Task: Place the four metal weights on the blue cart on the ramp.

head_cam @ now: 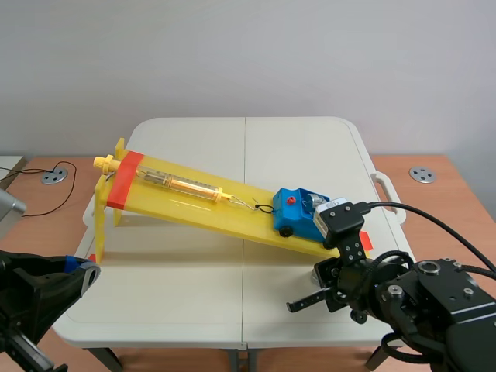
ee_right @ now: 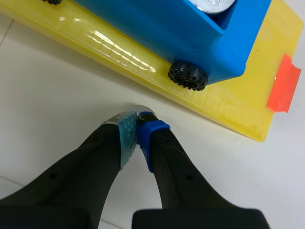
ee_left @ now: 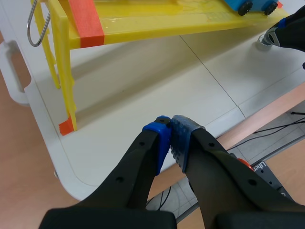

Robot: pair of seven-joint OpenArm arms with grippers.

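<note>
Left gripper (ee_left: 170,125): raised above the table's near left corner, pads pressed together, nothing between them. It is well apart from the cart.

Yellow ramp (head_cam: 194,203): high end on the left, on thin yellow legs, with a band of orange tape (head_cam: 124,180) across it. It slopes down to the right. A clear tube (head_cam: 182,184) lies along its upper half.

Blue cart (head_cam: 293,211): sits at the low end of the ramp. The silver top of a loaded weight (ee_right: 215,5) shows inside it.

Right gripper (ee_right: 138,117): down at table level, just beside the ramp's near edge and below the cart's wheel, pads all but closed. A loose weight (ee_left: 261,44) stands on the table right at its tips. Only a silver rim shows past the pads, so it cannot be told whether they pinch it.

Surface: white folding table (head_cam: 232,287) with a centre seam. A brown wooden top (head_cam: 457,182) extends on both sides, and a pale plain wall (head_cam: 248,54) stands behind.
</note>
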